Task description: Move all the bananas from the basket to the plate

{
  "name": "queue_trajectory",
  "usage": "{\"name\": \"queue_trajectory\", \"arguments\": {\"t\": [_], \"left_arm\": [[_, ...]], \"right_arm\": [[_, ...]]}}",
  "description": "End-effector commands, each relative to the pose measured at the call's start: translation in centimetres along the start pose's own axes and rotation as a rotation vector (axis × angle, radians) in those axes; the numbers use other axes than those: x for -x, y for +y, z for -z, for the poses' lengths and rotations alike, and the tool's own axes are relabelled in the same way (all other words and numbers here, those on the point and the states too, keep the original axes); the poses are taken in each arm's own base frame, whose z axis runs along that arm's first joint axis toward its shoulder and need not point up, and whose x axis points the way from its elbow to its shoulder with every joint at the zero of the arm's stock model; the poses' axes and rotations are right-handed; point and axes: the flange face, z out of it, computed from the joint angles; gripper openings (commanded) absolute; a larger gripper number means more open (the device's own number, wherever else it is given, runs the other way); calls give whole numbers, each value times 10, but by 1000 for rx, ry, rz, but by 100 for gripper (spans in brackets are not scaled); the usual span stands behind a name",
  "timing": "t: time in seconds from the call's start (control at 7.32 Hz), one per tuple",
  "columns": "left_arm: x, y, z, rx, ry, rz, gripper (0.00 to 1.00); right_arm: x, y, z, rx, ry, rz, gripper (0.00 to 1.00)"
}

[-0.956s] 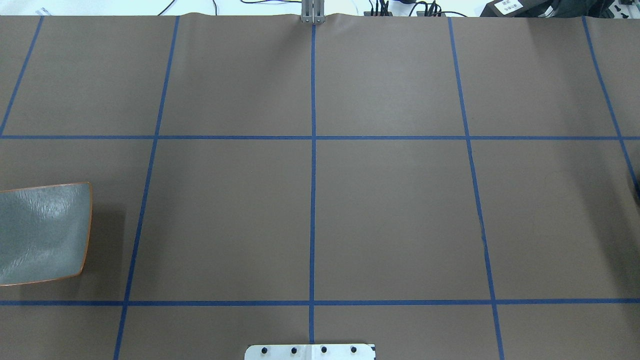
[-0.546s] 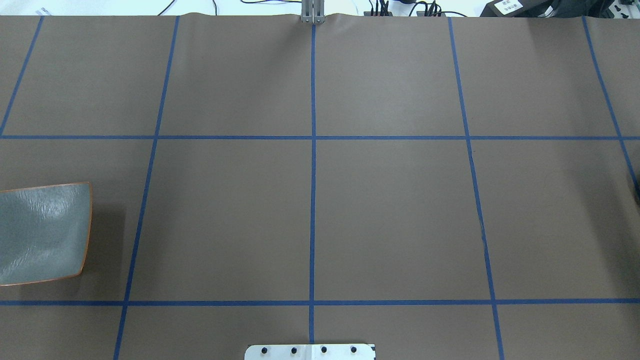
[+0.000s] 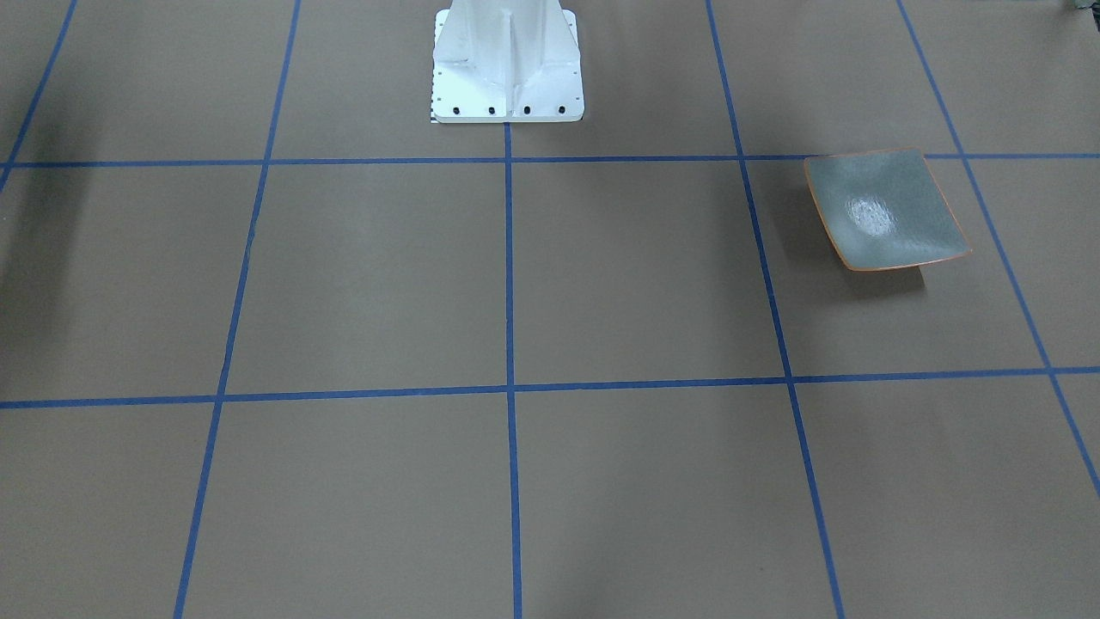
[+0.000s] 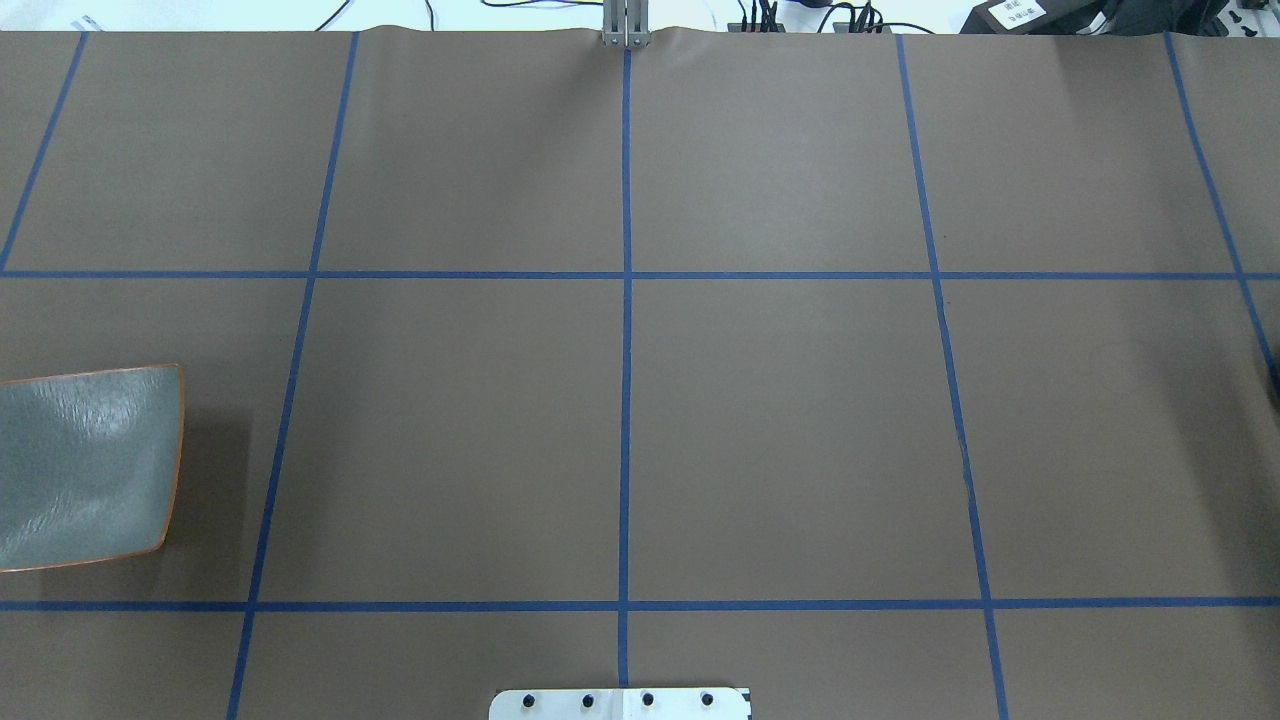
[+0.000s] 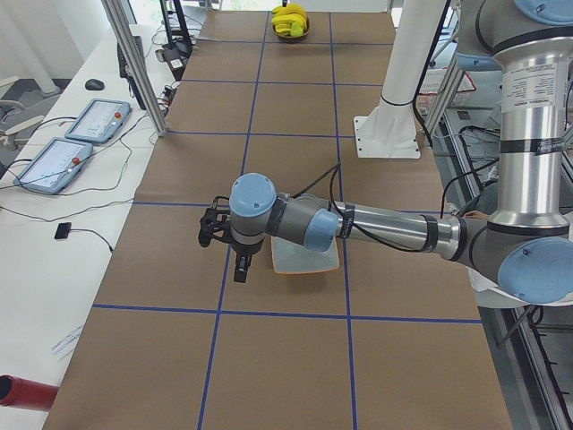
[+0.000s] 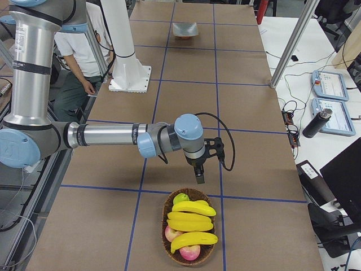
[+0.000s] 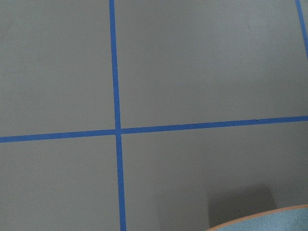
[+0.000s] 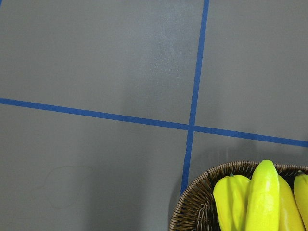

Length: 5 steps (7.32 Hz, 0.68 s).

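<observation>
The right tool [image 6: 200, 176] hangs well above the surface, near the rim of the basket [image 6: 167, 212], and the left tool [image 5: 240, 265] hangs just beside the plate [image 5: 300, 260]. Both show only in the side views, so whether their fingers are apart or together cannot be told.

The bananas [image 6: 192, 222] lie stacked across the top of the woven basket, at the surface's end on the robot's right. Under them sit reddish apples [image 6: 190, 252], and a green apple [image 6: 180, 198] lies at the rim nearest the right tool. The plate stands well apart from them, at the opposite end, with nothing on it. In the left side view the left arm's forearm hides part of it.

Between basket and plate runs the brown surface [image 3: 636, 275], gridded with blue tape [image 3: 509, 284], with the robot's white pedestal [image 3: 507, 64] at the robot's side. A person [image 6: 84, 51] stands behind the pedestal. Tablets [image 6: 330, 84] and a dark bottle [image 6: 316, 124] lie on the white bench alongside.

In the overhead view the plate lies exactly where it lay a second ago, and nothing else there has shifted.
</observation>
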Motion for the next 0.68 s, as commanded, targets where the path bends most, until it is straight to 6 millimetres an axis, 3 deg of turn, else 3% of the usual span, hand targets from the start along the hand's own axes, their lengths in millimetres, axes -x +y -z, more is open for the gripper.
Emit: {"name": "queue_trajectory", "arguments": {"t": [0.0, 0.27, 0.55], "left_arm": [[0, 0, 0, 0, 0, 2, 99], [-2, 0, 1, -3, 0, 0, 99], [-4, 0, 3, -6, 4, -6, 99]], "right_arm": [[-45, 38, -13, 29, 19, 22, 100], [-84, 59, -36, 86, 67, 45, 100], [-97, 67, -47, 112, 66, 25, 96]]}}
